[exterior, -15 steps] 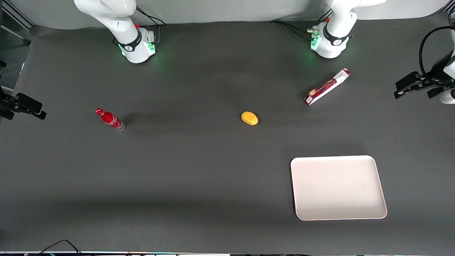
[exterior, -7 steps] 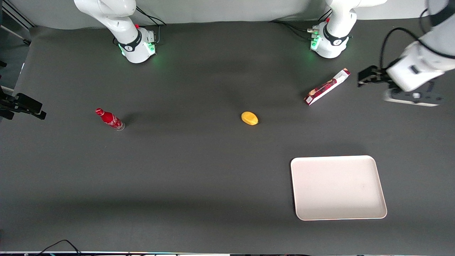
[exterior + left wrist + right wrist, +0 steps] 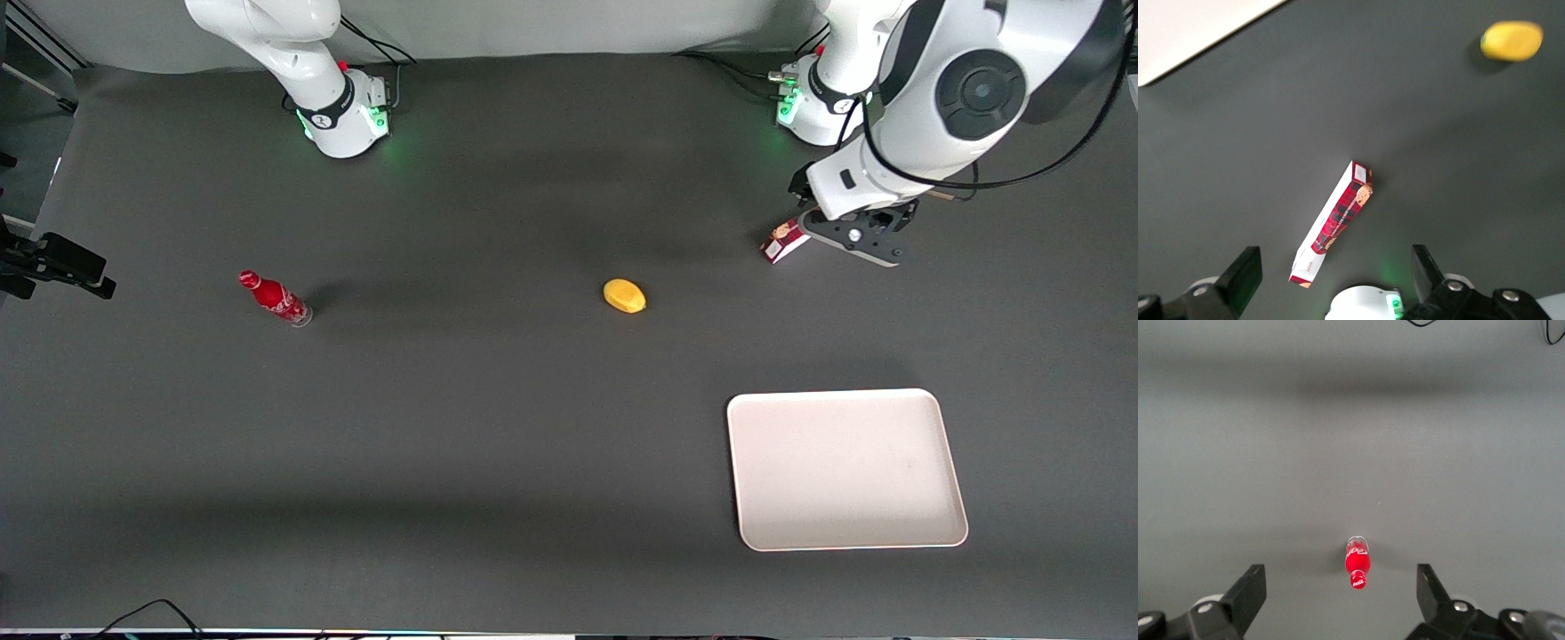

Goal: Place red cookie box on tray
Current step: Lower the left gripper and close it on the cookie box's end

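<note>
The red cookie box (image 3: 1335, 223) lies flat on the dark table, a long tartan carton with a white label end. In the front view only one end of the cookie box (image 3: 784, 242) shows from under my arm. My gripper (image 3: 1333, 277) hangs well above the box, open, its fingers (image 3: 1241, 280) spread wide with nothing between them. The pale tray (image 3: 845, 468) sits bare, nearer the front camera than the box, and a corner of the tray (image 3: 1191, 27) shows in the left wrist view.
A yellow rounded object (image 3: 624, 296) lies mid-table, also seen from the wrist as the yellow object (image 3: 1511, 40). A small red soda bottle (image 3: 276, 299) lies toward the parked arm's end. The working arm's base (image 3: 822, 102) stands close to the box.
My gripper swung in from the working arm's end of the table to above the cookie box, now covering most of it in the front view. Nothing else moved.
</note>
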`<act>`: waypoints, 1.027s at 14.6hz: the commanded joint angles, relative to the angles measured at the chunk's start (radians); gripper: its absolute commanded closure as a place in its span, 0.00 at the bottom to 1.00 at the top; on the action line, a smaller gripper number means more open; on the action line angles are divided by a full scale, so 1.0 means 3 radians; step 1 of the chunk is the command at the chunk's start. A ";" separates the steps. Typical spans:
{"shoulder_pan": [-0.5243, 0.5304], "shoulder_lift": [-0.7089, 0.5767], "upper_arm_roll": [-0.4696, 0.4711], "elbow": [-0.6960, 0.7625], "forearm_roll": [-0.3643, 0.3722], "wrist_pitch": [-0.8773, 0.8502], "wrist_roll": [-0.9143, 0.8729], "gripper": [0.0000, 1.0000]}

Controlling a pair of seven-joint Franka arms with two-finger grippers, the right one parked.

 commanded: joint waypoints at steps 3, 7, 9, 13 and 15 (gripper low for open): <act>-0.0118 -0.0607 0.0065 -0.1206 -0.0014 0.0502 0.0626 0.00; -0.0216 -0.0665 0.0076 -0.1718 -0.0003 0.0925 0.0849 0.00; -0.0206 -0.0619 0.0299 -0.1974 -0.0003 0.1364 0.1207 0.00; -0.0236 -0.0517 0.0561 -0.2434 0.0002 0.2162 0.1638 0.00; -0.0232 -0.0399 0.0572 -0.2603 0.0002 0.2521 0.1700 0.00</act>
